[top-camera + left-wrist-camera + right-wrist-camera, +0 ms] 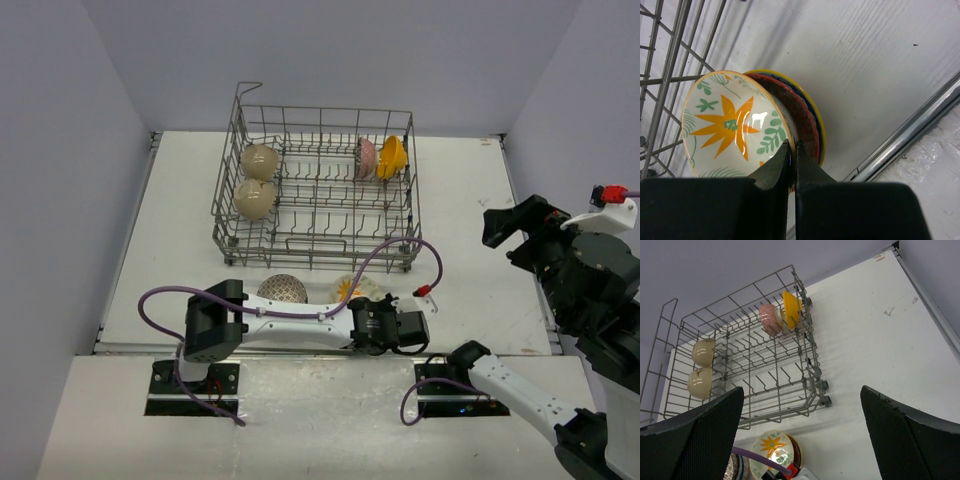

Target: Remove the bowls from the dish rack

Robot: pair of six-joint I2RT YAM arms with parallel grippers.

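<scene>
**Left pincer on the flower bowl; four bowls in the rack**

Your left pincer is clenched to a thin slit on the near rim of the flower bowl. The rim runs in between the fingertips. That bowl sits on top of a stack of red, blue and yellow-edged bowls. The stack stands on the counter, just in front of the rack and outside it.

In the top view your left arm lies low along the counter's near edge. A patterned bowl sits on the counter just left of the stack. The arm hides whether the bowl and the stack touch.

Your right pincer is released, with its fingers wide apart. It hangs over the right side of the counter, well apart from the rack, and its camera looks down on the whole basket.

Four bowls are inside the rack:
- A beige bowl is at the left end.
- A second beige bowl sits just in front of the first.
- A pink bowl stands on edge between the tines at the back right.
- A yellow bowl stands on edge just beside the pink one, on the side of the rack's right wall.
</scene>
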